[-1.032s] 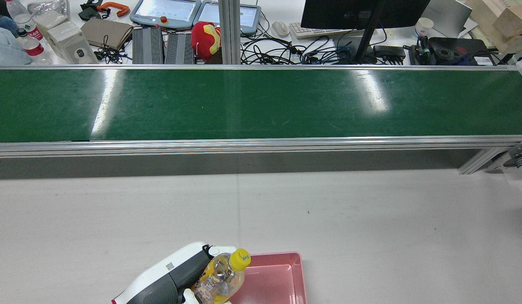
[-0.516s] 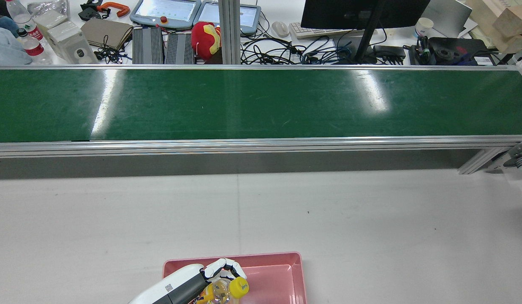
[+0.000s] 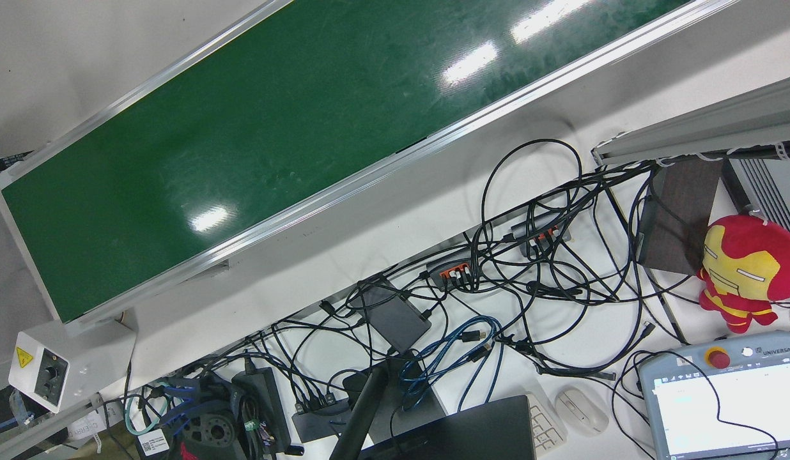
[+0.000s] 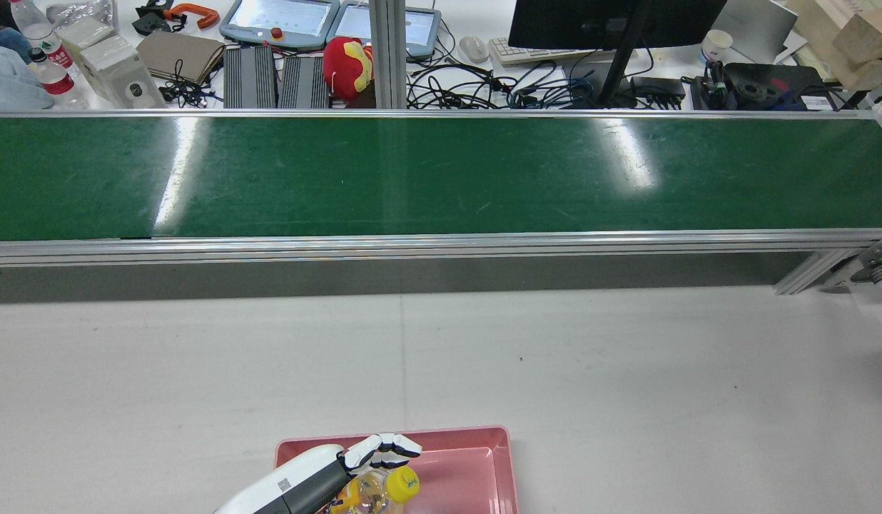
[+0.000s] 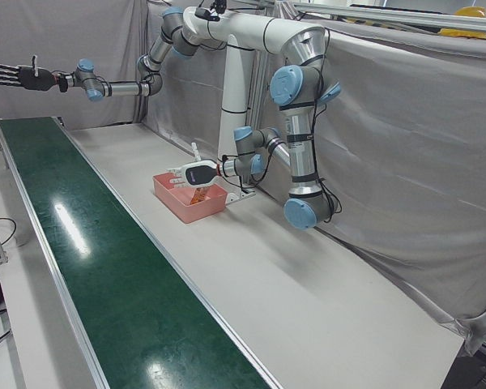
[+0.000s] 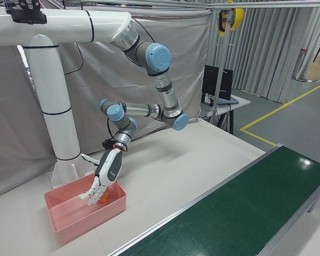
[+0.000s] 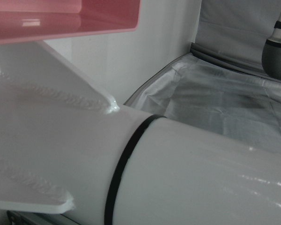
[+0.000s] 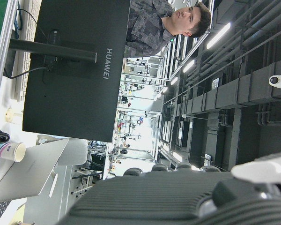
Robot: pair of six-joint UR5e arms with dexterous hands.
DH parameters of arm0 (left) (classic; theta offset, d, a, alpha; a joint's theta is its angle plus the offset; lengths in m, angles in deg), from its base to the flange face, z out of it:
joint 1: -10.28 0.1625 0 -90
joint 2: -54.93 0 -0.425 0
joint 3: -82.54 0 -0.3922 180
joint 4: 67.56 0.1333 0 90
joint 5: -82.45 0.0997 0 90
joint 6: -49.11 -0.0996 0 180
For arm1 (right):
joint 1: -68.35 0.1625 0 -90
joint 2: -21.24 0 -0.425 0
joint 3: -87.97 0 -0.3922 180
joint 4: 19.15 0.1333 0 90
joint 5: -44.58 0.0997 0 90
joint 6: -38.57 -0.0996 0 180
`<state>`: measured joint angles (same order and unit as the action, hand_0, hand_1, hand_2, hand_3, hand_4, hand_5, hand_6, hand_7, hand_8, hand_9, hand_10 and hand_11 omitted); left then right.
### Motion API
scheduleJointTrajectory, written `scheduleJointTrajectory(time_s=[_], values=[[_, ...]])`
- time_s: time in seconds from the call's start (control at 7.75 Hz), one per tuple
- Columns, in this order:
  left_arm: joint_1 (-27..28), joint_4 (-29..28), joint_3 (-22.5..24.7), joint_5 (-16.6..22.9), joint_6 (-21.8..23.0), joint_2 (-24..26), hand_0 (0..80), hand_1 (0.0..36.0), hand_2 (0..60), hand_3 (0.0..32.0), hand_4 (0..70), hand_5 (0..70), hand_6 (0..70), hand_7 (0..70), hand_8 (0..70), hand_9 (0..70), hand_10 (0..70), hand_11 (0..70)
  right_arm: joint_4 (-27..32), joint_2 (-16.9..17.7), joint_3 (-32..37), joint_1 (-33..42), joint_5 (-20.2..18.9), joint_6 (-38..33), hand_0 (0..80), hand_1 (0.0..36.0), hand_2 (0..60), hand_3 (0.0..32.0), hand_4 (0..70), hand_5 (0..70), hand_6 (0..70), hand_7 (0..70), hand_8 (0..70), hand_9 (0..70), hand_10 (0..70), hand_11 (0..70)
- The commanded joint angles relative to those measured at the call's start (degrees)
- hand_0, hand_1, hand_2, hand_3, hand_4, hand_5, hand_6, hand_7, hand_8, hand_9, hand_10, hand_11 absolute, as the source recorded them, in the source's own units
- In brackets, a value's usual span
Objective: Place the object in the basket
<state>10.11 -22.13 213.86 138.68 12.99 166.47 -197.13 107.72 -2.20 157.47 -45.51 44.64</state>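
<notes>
A clear bottle with a yellow cap and orange label (image 4: pixel 387 490) lies inside the pink basket (image 4: pixel 484 432) at the near edge of the white table. My left hand (image 4: pixel 341 464) hovers just over it with fingers straight and spread, no longer wrapped around the bottle. In the right-front view the left hand (image 6: pixel 102 175) is open above the bottle (image 6: pixel 104 198) in the basket (image 6: pixel 85 221). The left-front view shows the same left hand (image 5: pixel 193 173) over the basket (image 5: pixel 190 212). My right hand (image 5: pixel 12 74) is open and empty, held high at the far end of the belt.
A long green conveyor belt (image 4: pixel 441 178) with metal rails crosses the station beyond the white table (image 4: pixel 591 371). Behind it lies a desk with cables, a monitor, teach pendants and a red plush toy (image 4: pixel 347 66). The left hand view shows the basket's rim (image 7: pixel 61 18).
The left hand came down with the bottle into the basket, then its fingers uncurled from the bottle. The bottle now rests lower in the basket.
</notes>
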Motion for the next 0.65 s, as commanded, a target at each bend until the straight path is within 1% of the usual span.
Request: scheduleJointTrajectory(time_s=[0.0,0.13,0.26,0.39,0.52], values=[[-0.36,-0.08,1.38,0.02,0.08,-0.09,0.0,0.0,0.0,5.2,0.0,19.1,0.0,0.7,8.6,10.3,6.9,8.9,0.00,0.00,0.00,0.00,0.00,0.00,0.0,0.0,0.0,0.0,0.0,0.0,0.0,0.0,0.0,0.0,0.0,0.0],[-1.32,0.88,4.26,0.11,0.34,-0.35,0.0,0.0,0.0,5.4,0.0,19.1,0.0,0.5,8.1,9.6,6.5,8.4,0.00,0.00,0.00,0.00,0.00,0.00,0.0,0.0,0.0,0.0,0.0,0.0,0.0,0.0,0.0,0.0,0.0,0.0],[-4.63,1.93,10.73,0.11,0.61,-3.22,0.0,0.0,0.0,5.2,0.0,19.9,0.0,0.7,8.3,9.9,6.6,8.5,0.00,0.00,0.00,0.00,0.00,0.00,0.0,0.0,0.0,0.0,0.0,0.0,0.0,0.0,0.0,0.0,0.0,0.0],[-8.67,2.12,14.97,0.11,1.04,-6.21,0.0,0.0,0.0,1.6,0.0,25.0,0.0,2.2,10.9,13.6,11.4,15.4,0.00,0.00,0.00,0.00,0.00,0.00,0.0,0.0,0.0,0.0,0.0,0.0,0.0,0.0,0.0,0.0,0.0,0.0],[-12.62,3.16,15.36,0.11,4.01,-7.46,0.0,0.0,0.0,0.0,1.7,34.6,0.0,3.6,12.8,16.6,18.7,26.2,0.00,0.00,0.00,0.00,0.00,0.00,0.0,0.0,0.0,0.0,0.0,0.0,0.0,0.0,0.0,0.0,0.0,0.0]])
